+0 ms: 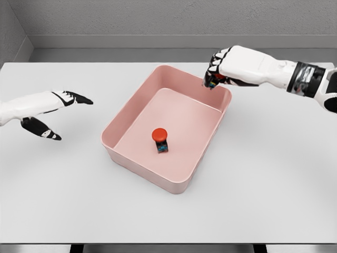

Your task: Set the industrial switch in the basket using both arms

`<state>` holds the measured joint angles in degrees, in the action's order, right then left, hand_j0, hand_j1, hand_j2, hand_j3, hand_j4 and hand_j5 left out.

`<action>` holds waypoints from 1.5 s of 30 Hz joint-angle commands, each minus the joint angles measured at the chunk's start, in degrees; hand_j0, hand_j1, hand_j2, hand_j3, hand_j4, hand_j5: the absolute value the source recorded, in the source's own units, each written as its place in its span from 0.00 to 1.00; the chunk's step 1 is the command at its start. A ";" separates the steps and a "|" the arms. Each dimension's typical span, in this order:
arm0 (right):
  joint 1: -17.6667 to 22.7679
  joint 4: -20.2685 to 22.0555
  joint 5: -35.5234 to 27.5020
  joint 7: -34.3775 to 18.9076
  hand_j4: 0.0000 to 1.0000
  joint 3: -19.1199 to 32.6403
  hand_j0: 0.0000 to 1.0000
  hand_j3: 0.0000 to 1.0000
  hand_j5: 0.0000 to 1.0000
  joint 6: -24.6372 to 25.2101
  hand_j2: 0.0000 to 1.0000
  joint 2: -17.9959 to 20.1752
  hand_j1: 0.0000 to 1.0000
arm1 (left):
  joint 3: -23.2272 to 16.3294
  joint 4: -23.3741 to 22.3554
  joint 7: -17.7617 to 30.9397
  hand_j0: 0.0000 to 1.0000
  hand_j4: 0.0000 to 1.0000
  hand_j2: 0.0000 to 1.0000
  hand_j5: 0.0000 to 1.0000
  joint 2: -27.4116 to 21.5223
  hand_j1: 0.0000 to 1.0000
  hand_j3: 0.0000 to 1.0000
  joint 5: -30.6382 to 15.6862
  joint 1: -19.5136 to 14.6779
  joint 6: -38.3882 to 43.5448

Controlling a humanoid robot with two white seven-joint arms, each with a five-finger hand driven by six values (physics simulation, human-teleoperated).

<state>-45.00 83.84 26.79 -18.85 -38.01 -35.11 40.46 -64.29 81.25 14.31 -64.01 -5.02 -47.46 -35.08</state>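
Table (63, 200): a white top fills most of the head view, with a grey wall behind it.
Basket (134, 164): a pink, open-topped rectangular tub sits near the middle of the table, turned at an angle, its far corner pointing toward the right arm.
Right hand (217, 73): the white arm comes in from the picture's right and reaches over the basket's far corner. The fingers are curled downward around a small dark object just above the rim; that object is a second switch with a red button.
Left hand (55, 113): it hovers above the table well to the left of the basket, touching nothing. Black-tipped fingers (79, 98) are stretched out and spread apart from the thumb, gripping nothing.
Switch (160, 140): a small dark block topped by a round red button stands on the basket floor, slightly toward the near side, clear of all four walls and apart from both hands.
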 commanded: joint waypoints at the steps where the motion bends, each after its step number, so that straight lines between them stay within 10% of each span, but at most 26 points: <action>1: 0.00 0.45 -0.34 0.04 0.44 -1.27 0.44 0.44 0.44 0.11 0.44 -0.38 0.44 | -0.66 -0.21 -0.07 1.00 1.00 1.00 1.00 -0.06 1.00 1.00 -0.60 0.00 0.08; 13: 0.00 6.34 -0.34 0.13 0.45 -2.33 0.45 0.45 0.45 0.11 0.45 -0.21 0.45 | -0.75 -0.30 0.02 1.00 1.00 1.00 1.00 -0.15 1.00 1.00 -0.60 -0.09 0.08; 17: 0.00 6.34 -0.34 0.04 1.00 -2.42 1.00 1.00 1.00 0.11 1.00 -0.21 1.00 | -0.74 -0.30 0.02 1.00 1.00 1.00 1.00 -0.15 1.00 1.00 -0.60 -0.09 0.08; 45: 0.09 -4.12 -5.26 0.83 1.00 -0.22 1.00 1.00 1.00 0.11 1.00 12.01 1.00 | -1.18 -0.30 0.02 1.00 1.00 1.00 1.00 0.64 1.00 1.00 -0.60 0.09 0.08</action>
<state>-44.91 80.47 21.99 -18.09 -38.23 -35.10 51.80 -65.52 80.96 14.35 -63.34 -5.22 -47.37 -35.07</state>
